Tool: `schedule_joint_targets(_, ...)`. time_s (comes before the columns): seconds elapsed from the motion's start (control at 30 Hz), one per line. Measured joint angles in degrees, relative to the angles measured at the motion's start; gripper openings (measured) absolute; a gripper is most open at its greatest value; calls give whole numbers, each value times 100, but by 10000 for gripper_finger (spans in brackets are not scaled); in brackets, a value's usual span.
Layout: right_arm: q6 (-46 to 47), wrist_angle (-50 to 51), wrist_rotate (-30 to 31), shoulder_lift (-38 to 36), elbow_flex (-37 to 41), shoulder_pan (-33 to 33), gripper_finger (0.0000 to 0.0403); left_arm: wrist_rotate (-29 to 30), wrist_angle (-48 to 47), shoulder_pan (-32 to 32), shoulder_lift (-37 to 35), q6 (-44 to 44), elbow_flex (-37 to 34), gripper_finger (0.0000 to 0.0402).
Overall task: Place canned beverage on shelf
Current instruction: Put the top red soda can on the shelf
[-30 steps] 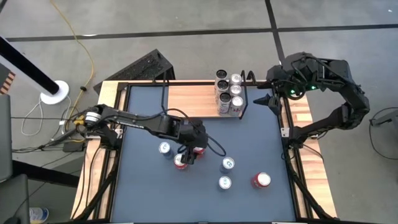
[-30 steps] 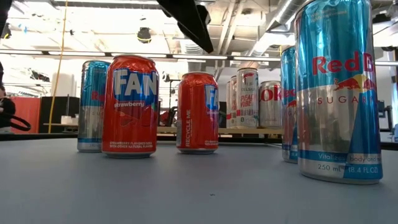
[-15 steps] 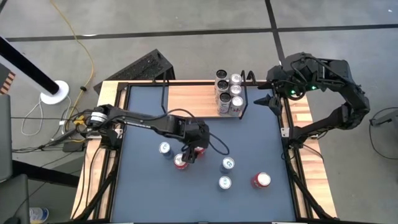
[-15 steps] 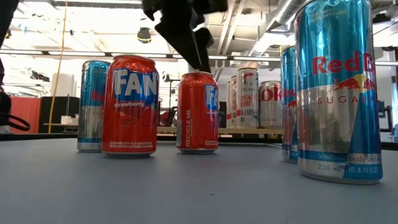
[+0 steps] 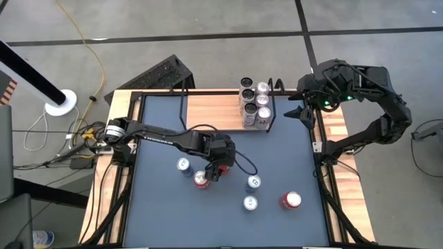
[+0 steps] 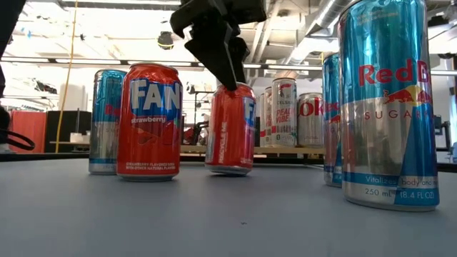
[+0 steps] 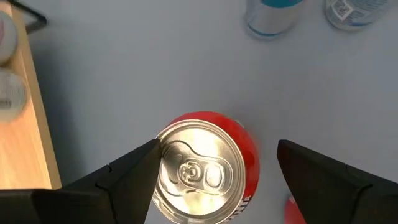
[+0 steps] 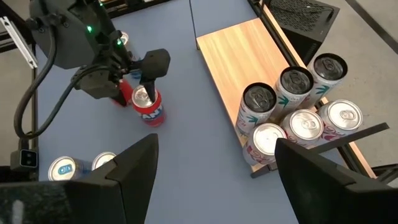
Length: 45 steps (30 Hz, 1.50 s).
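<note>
A red Fanta can (image 7: 205, 168) stands tilted on the dark table top, resting on the edge of its base. In the low view (image 6: 230, 128) its top leans toward the table's right. My left gripper (image 7: 217, 149) is open above it, with one finger at the can's rim and the other clear of it. A second red Fanta can (image 5: 201, 180) stands upright next to it on the near side. The light-wood shelf (image 5: 214, 109) lies at the far edge and carries several cans (image 5: 255, 104) at its right end. My right gripper (image 5: 295, 104) waits open beside that end. My left gripper touches the red can only with the inner side of one finger (image 7: 134, 177), at the top rim (image 7: 159, 152). The other finger stands apart from the can. The fingers come from above, pointing down. The can is tilted, its top toward the table's right, with its base edge (image 6: 232, 170) on the table.
A blue-and-silver can (image 5: 183, 164) stands left of the red pair. Two more blue-and-silver cans (image 5: 253, 182) (image 5: 249, 203) and a red can (image 5: 291, 200) stand toward the near right. The left half of the shelf board (image 8: 230, 59) is bare.
My left gripper has come down, and a little toward the near edge, onto the farther red can. One finger has met the can's top rim. The can, upright before, has tipped with its top toward the table's right.
</note>
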<state>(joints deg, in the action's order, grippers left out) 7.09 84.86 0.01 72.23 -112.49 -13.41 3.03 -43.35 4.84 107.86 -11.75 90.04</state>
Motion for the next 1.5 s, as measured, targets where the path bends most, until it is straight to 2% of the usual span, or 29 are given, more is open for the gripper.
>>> schedule_joint_targets(0.33, 36, -25, 1, 17, 58, 8, 306, 150, -652, 24, 10, 574, 951, 309)
schedule_joint_targets(0.47, -143, -429, 7, 22, 384, 242, 306, 261, -1541, 58, -33, 902, 1593, 309)
schedule_joint_targets(0.57, -411, -1033, 11, 50, 806, 549, 306, 682, -2401, 178, -303, 1073, 1968, 309)
schedule_joint_targets(0.67, -607, -1677, 75, 207, 1199, 850, 306, 1188, -2784, 302, -802, 1374, 2044, 309)
schedule_joint_targets(0.87, -1228, -2144, 153, 1167, 1438, 1420, 306, 1973, -2893, 604, -1918, 2765, 2055, 309)
schedule_joint_targets(1.07, -1737, -2611, 151, 2117, 1438, 1748, 306, 2709, -2898, 1141, -2472, 3637, 2055, 309)
schedule_joint_targets(1.5, -2970, -2989, 158, 3344, 1432, 2118, 306, 2864, -3147, 1825, -2915, 4282, 2050, 309)
